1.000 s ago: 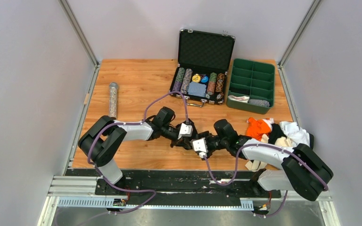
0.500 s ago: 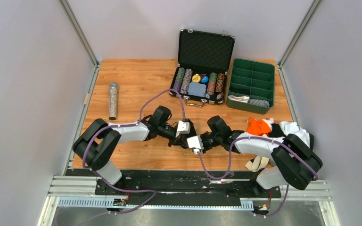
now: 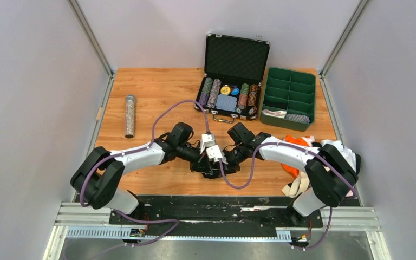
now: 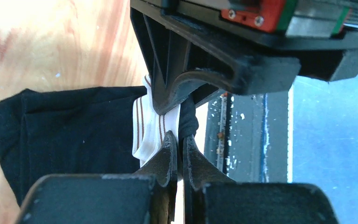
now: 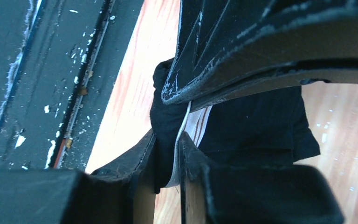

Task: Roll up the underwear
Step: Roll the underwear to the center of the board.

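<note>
One black underwear (image 3: 206,171) with a striped white waistband (image 4: 147,126) lies on the wooden table (image 3: 157,92), centre of the near edge. My left gripper (image 4: 178,140) pinches the waistband, jaws almost together. My right gripper (image 5: 168,140) clamps the same edge from 3 o'clock. Underwear pile (image 3: 299,141) at 3 o'clock, poker chip case (image 3: 237,57) at 12.

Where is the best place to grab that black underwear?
Probably the white striped waistband at the near edge of the black underwear, pinched from both ends: the rest lies flat, while that band stands up thick enough to catch.
</note>
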Controlling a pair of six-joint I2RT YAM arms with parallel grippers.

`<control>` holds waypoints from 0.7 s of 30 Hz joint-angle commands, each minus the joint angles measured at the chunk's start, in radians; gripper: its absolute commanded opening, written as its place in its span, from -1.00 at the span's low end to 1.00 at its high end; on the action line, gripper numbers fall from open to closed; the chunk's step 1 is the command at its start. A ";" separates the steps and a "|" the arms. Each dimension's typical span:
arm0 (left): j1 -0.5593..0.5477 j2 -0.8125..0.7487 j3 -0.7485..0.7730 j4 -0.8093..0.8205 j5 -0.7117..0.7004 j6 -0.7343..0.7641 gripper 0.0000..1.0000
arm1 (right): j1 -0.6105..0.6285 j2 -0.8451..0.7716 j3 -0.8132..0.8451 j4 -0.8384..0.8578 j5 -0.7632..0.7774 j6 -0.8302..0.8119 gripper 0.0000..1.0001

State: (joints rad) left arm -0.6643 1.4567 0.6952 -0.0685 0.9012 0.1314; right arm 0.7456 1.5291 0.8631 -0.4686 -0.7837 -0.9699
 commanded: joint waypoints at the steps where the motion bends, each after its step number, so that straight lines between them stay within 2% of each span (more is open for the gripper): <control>1: 0.011 0.009 -0.017 -0.045 -0.014 -0.186 -1.00 | -0.009 0.050 0.031 -0.215 -0.017 -0.008 -0.83; 10: 0.058 0.065 -0.076 -0.005 -0.061 -0.320 -0.97 | -0.024 0.335 0.279 -0.475 -0.088 -0.078 -0.84; 11: 0.063 0.067 -0.078 -0.004 -0.080 -0.333 -0.88 | -0.024 0.371 0.312 -0.507 -0.091 -0.087 -0.84; 12: 0.064 0.067 -0.080 -0.007 -0.094 -0.338 -0.62 | -0.026 0.408 0.347 -0.547 -0.094 -0.095 -0.84; 14: 0.070 0.067 -0.079 -0.021 -0.137 -0.348 -0.33 | -0.025 0.482 0.412 -0.609 -0.094 -0.099 -0.85; 16: 0.080 0.057 -0.070 -0.054 -0.186 -0.354 -0.16 | -0.025 0.558 0.479 -0.675 -0.090 -0.111 -0.85; 21: 0.217 -0.065 -0.054 -0.156 -0.285 -0.369 -0.02 | -0.037 0.748 0.653 -0.831 -0.095 -0.097 -0.88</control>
State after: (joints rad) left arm -0.5259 1.5211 0.6216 -0.1555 0.7307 -0.2890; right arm 0.7429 2.1078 1.4235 -1.0653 -0.9749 -1.1629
